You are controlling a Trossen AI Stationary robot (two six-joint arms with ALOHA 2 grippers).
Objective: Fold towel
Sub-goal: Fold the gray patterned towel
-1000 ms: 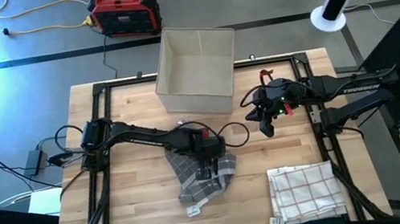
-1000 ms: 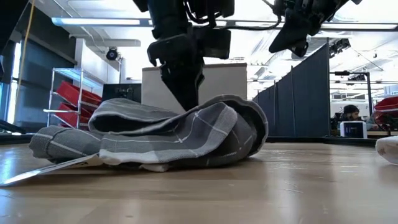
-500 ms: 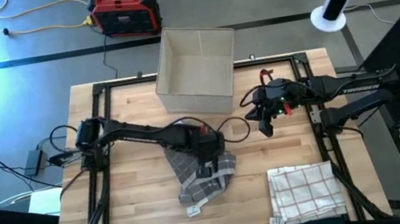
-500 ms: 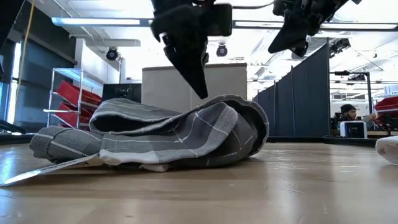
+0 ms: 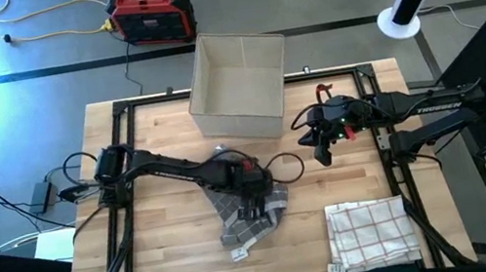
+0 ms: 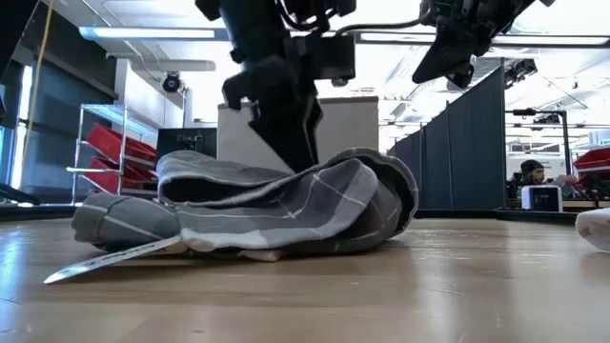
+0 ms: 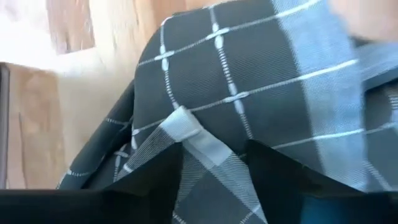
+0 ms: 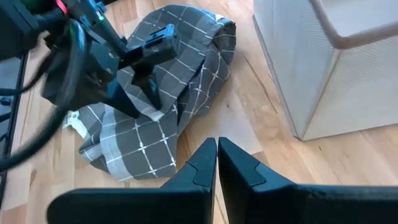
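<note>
1. Nearest the bottom edge of the high view we see a folded white towel with red lines, lying flat at the lower right of the wooden table.
2. Up and to the left of it, near the centre of the frame, sits the grey checked towel, crumpled in a heap; in the low view it bulges as a rolled mound with a pale tag sticking out at its lower left.
3. The left gripper is down on that heap. In the right wrist view we see its fingers spread apart and pressed into the cloth, and the left wrist view shows a fold of the grey towel lying between them.
4. We cannot tell whether the cloth is pinched yet.
5. Right of centre, the right gripper hangs above bare wood, well apart from the towel; in its own wrist view its fingers are pressed together on nothing.
6. Farther up the frame, a beige fabric bin stands at the table's far edge.
7. Beyond it, at the top, a red and black box rests on the floor.
</note>
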